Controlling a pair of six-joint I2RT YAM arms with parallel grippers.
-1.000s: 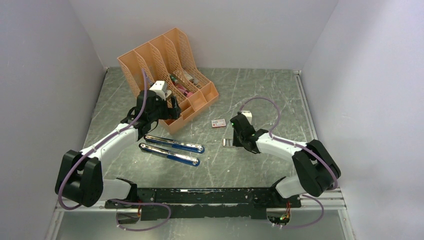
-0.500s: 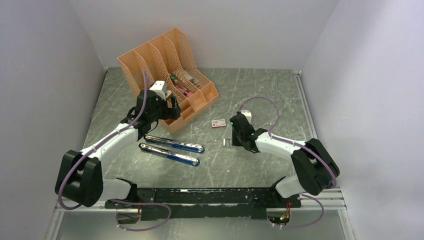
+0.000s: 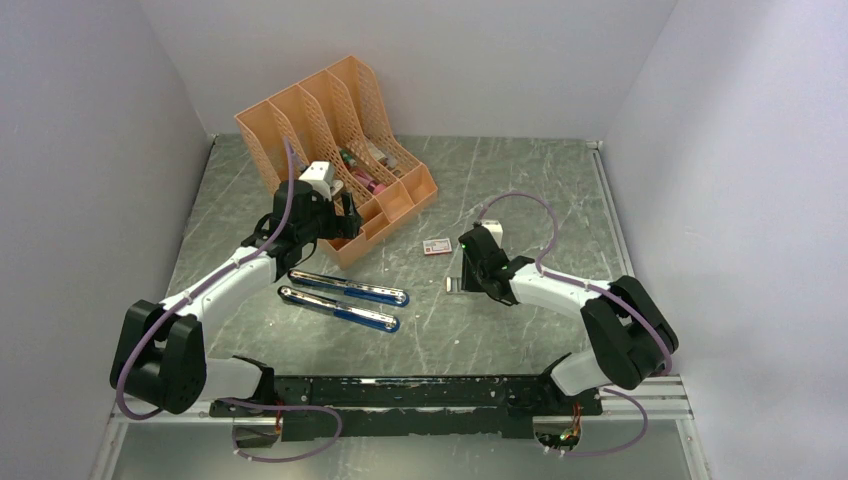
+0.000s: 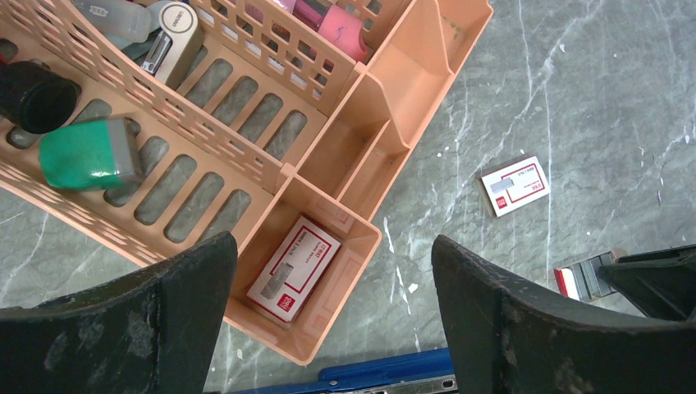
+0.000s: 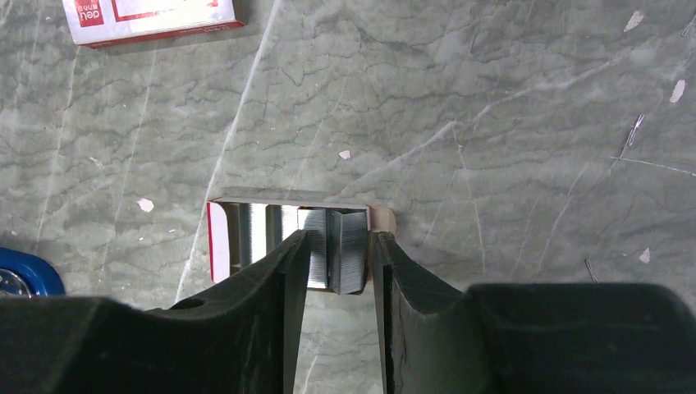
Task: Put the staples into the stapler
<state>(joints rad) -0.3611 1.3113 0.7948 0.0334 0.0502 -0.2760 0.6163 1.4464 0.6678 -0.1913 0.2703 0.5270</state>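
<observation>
The staples (image 5: 345,246) are silvery strips lying in a small open tray with a red end (image 5: 217,246), on the table right of centre (image 3: 455,285). My right gripper (image 5: 339,240) is low over the tray. Its jaws straddle a tilted strip, a thin gap showing on the right side, so it is open. Two blue and chrome staplers lie unfolded flat side by side left of centre; a blue edge (image 4: 386,373) shows under my left gripper (image 4: 332,246). That gripper hovers wide open and empty above the orange organiser's front pocket.
The orange mesh organiser (image 3: 300,110) stands at the back left with pens and bottles inside. A white-and-red box (image 4: 294,267) lies in its front pocket. A second white-and-red box (image 3: 436,246) lies on the table between the organiser and the tray.
The right gripper's jaws have spread apart over the staple tray. The left arm has stayed still.
</observation>
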